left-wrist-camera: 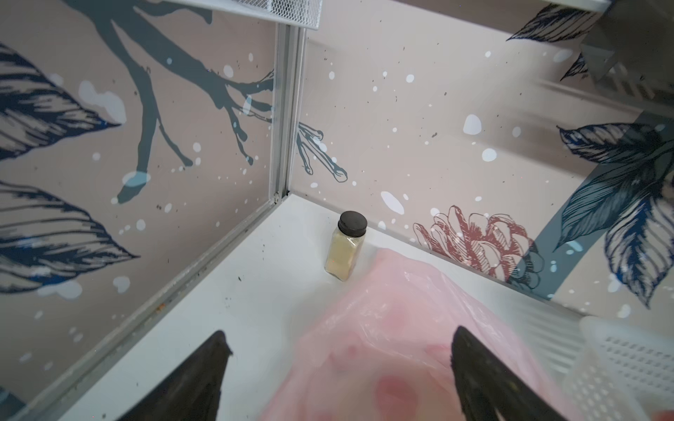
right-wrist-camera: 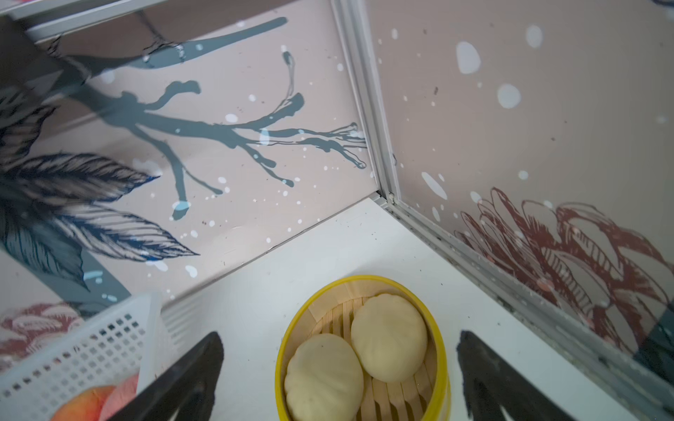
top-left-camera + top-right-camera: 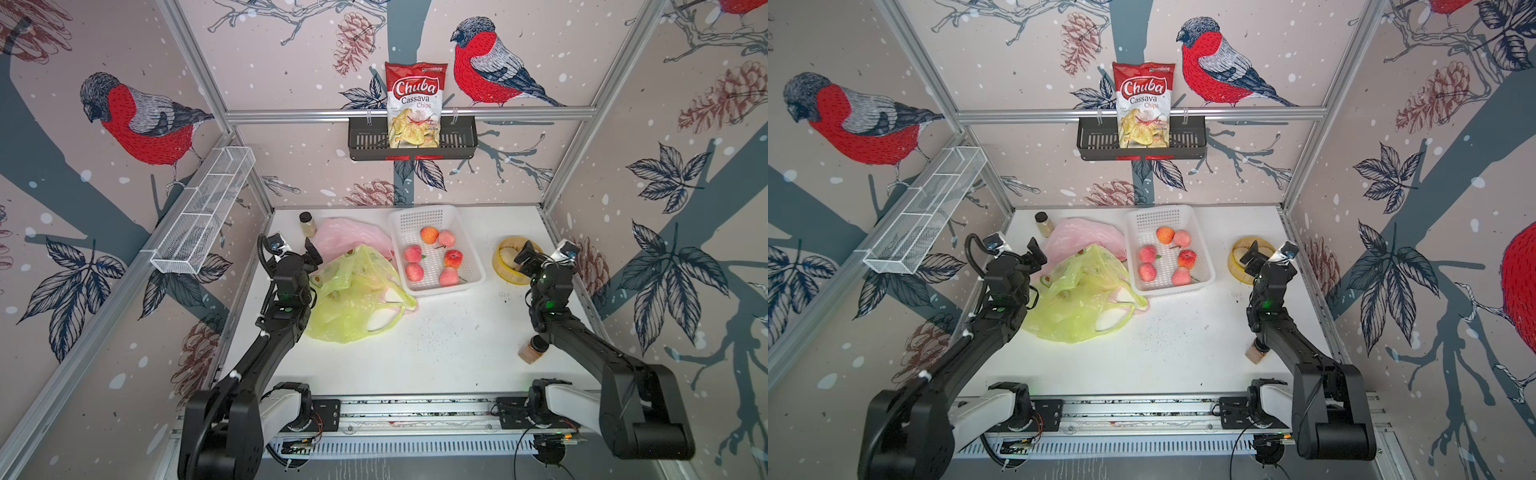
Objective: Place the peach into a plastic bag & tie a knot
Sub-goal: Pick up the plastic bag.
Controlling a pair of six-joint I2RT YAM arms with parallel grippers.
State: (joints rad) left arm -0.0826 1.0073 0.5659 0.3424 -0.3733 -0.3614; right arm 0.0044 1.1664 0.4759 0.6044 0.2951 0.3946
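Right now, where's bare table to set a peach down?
Free: wide front patch between green bag and brown jar; narrower gap between basket and steamer. Crowded: back left, with pink bag and pale jar.

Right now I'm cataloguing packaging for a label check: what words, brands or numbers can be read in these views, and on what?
"Chuba": on the red banner of the chip bag, which stands in the black wall rack.
"Cassava": same bag, under the brand.
"Chips": same bag, below that.
Small print at the bag's top edge and beside its picture: too blurred to read.
Pale spice jar and brown spice jar: no label readable.
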